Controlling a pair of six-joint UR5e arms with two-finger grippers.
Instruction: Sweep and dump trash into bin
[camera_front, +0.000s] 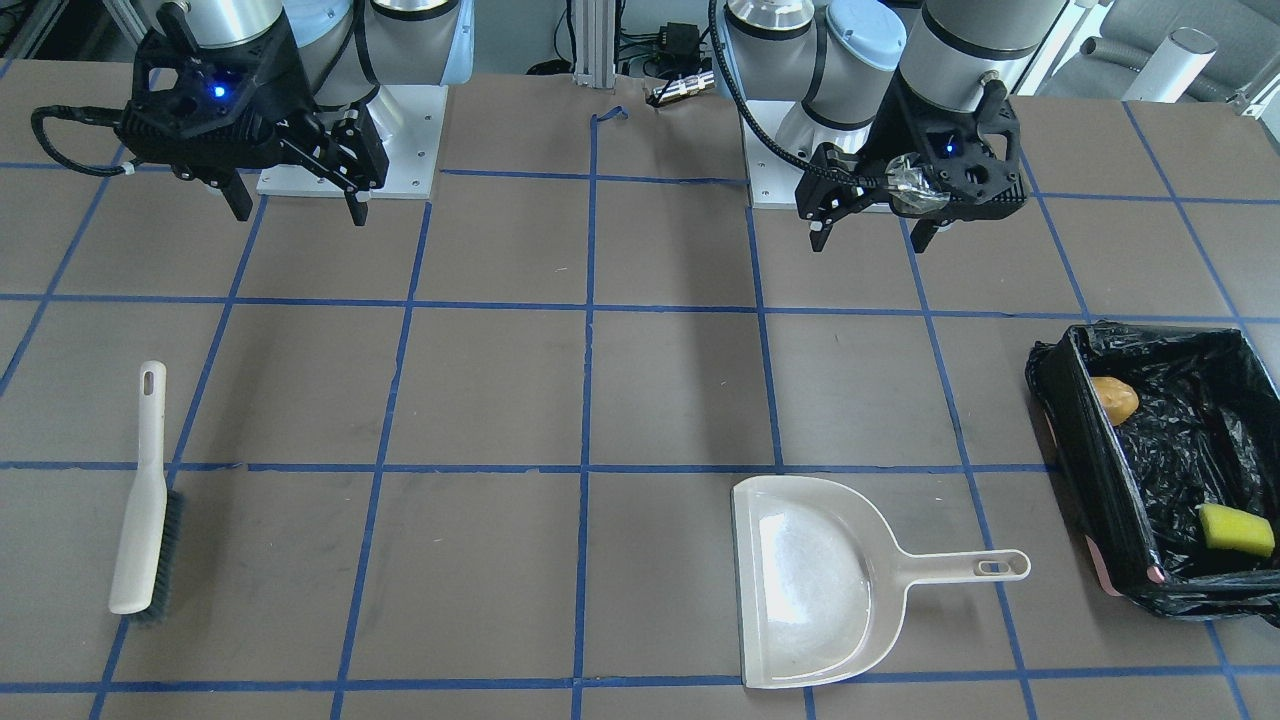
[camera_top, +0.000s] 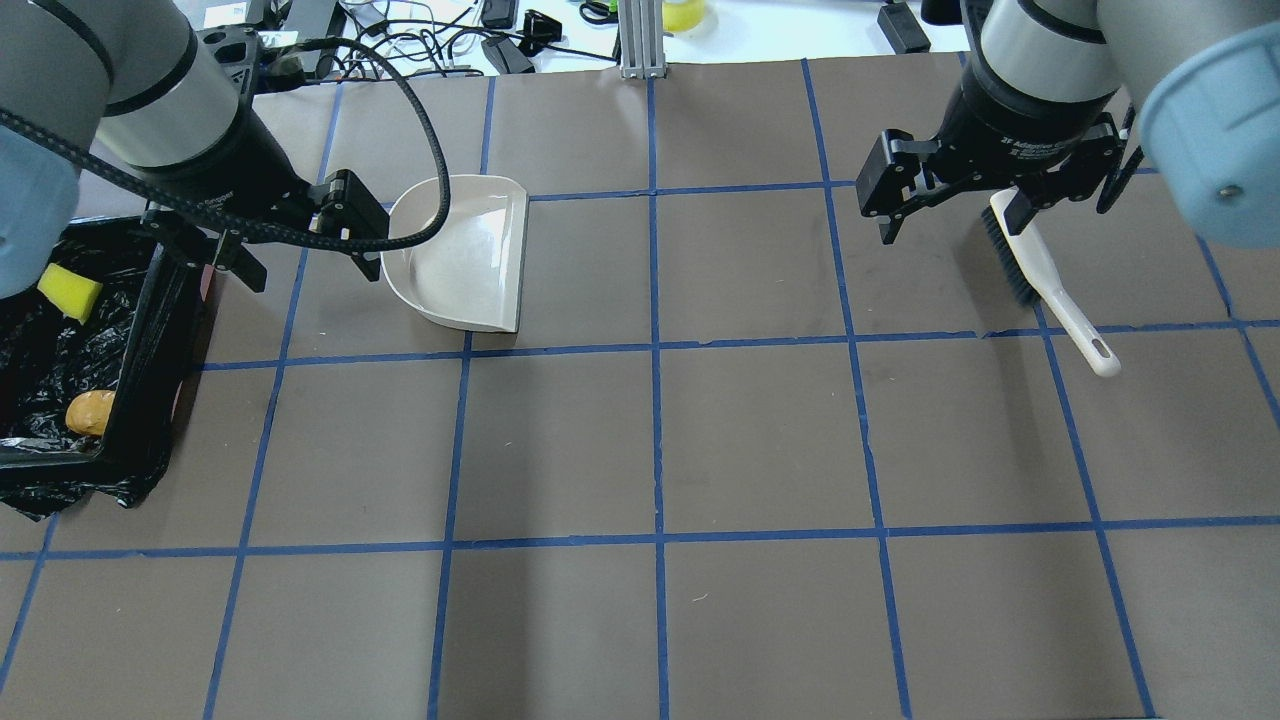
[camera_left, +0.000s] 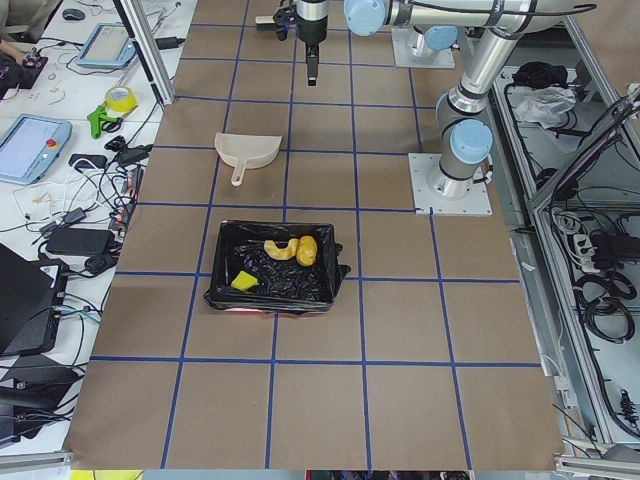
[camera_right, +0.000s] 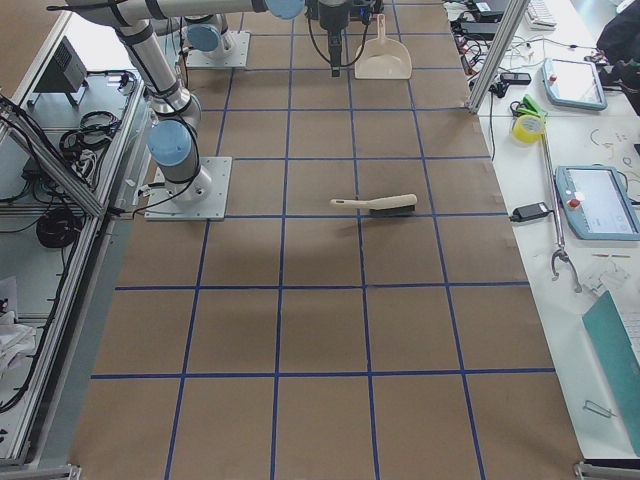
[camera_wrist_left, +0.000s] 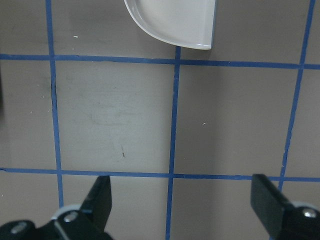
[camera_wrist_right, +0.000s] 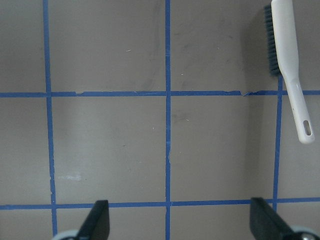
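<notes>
**Both sets of jaws spread, trash lies in the bin**

Jaws on the left gripper (camera_front: 868, 240) and the right gripper (camera_front: 300, 215) stand wide apart with nothing between them. Both hang above the table (camera_front: 640, 400), well out from the robot's bases.

Clock directions are read from the table's middle, with twelve o'clock pointing away from the robot. The bin (camera_front: 1095, 460) sits at about nine o'clock, lined with a black bag. At its six o'clock end lies the yellow-orange lump (camera_front: 1115, 399), with the pale crescent (camera_left: 280, 249) just beside it. The green-and-yellow sponge (camera_front: 1236, 529) rests at the bin's twelve o'clock end, well apart from the other two.

Farther out, near eleven o'clock, the dustpan (camera_front: 815, 580) lies flat with its handle pointing to nine o'clock, toward the bin. The brush (camera_front: 145, 500) lies near three o'clock, its handle pointing to six o'clock.
</notes>
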